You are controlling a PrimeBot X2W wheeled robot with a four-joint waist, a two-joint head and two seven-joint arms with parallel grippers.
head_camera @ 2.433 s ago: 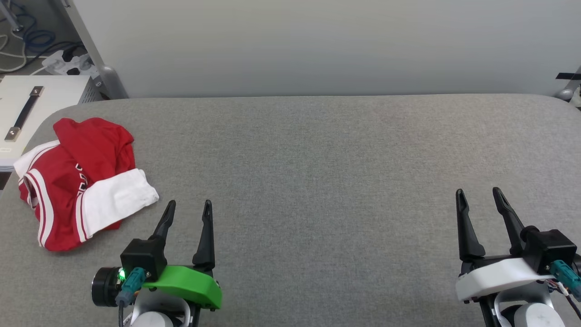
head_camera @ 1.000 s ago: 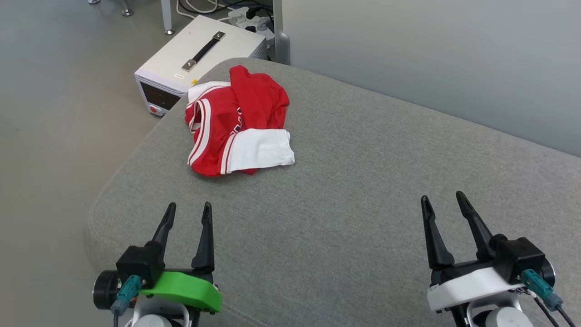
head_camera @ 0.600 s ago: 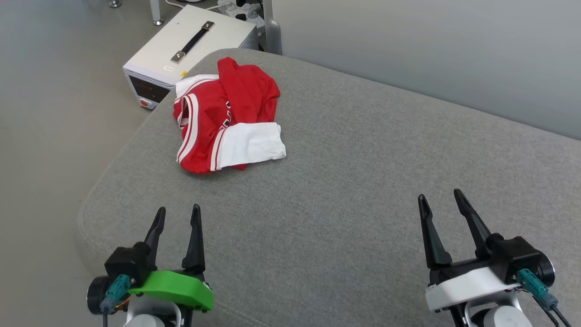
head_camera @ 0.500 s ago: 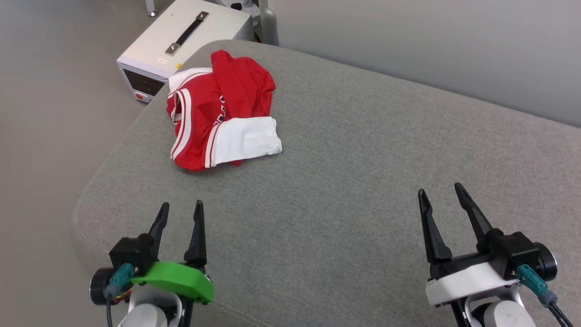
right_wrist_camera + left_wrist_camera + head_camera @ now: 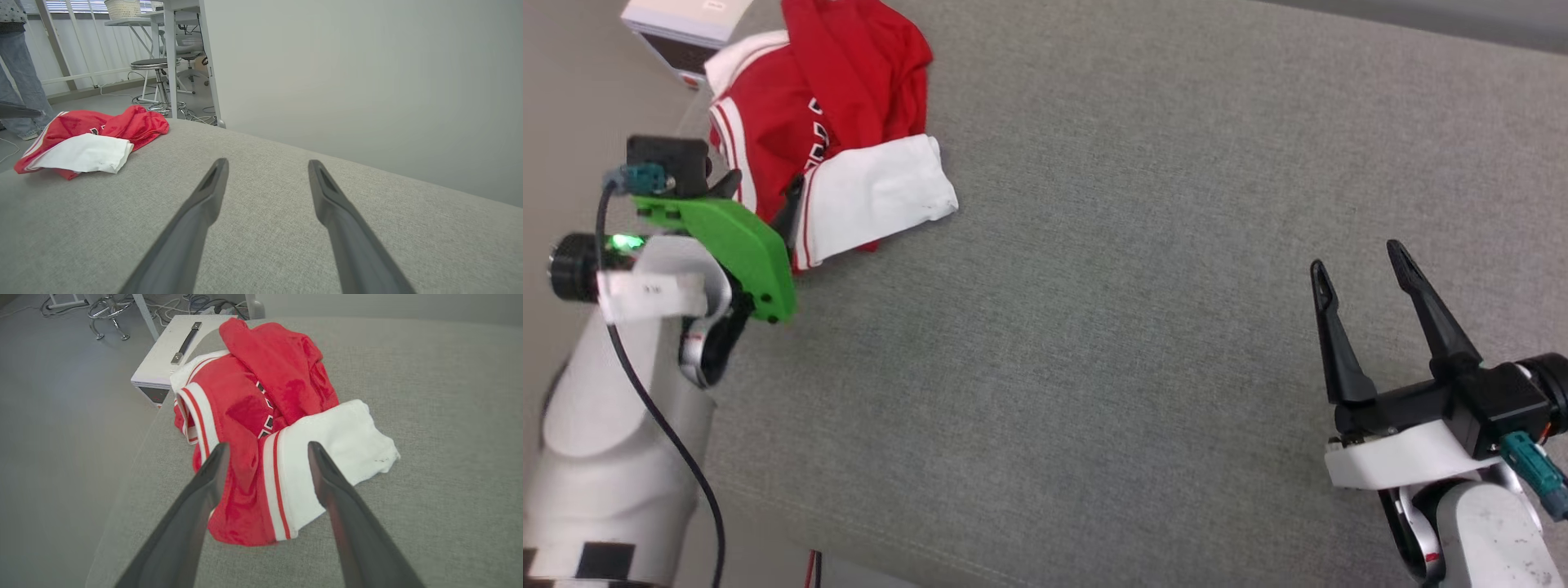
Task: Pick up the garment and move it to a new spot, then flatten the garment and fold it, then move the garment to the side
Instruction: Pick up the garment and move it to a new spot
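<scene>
- So the garment (image 5: 833,122) is a crumpled red heap near the far left corner of the gray padded surface (image 5: 1094,327), close to the rounded edge.
- One white sleeve (image 5: 874,196) is flopped across the near side of it, with red-and-white striped trim along its seam. More striped trim curves along the left side of the heap, and a bit of black, white-outlined lettering peeks out of a fold in the middle.
- Left gripper (image 5: 268,446) is right on top of it. In the left wrist view the two dark fingers are spread wide and straddle the near part of the heap, one tip over the red body by the trim and the other over the white sleeve. Nothing's pinched between them. Can't tell whether the tips actually touch the cloth or just hang above it.
- From the head view, that gripper's green mount sits at the near left edge of the garment, with the fingers mostly hidden behind it.
- Right gripper (image 5: 1356,255) is well apart from the garment, over bare gray fabric on the right side. Its fingers are spread wide too, with nothing in them.
- Just past the corner of the surface, down on the floor (image 5: 61,437), there's a white box (image 5: 163,363) with a black handle on top.
- Right wrist view also catches a plain pale wall (image 5: 367,81), a stool (image 5: 153,65), and a person's legs (image 5: 20,90) in jeans off at the left edge.
</scene>
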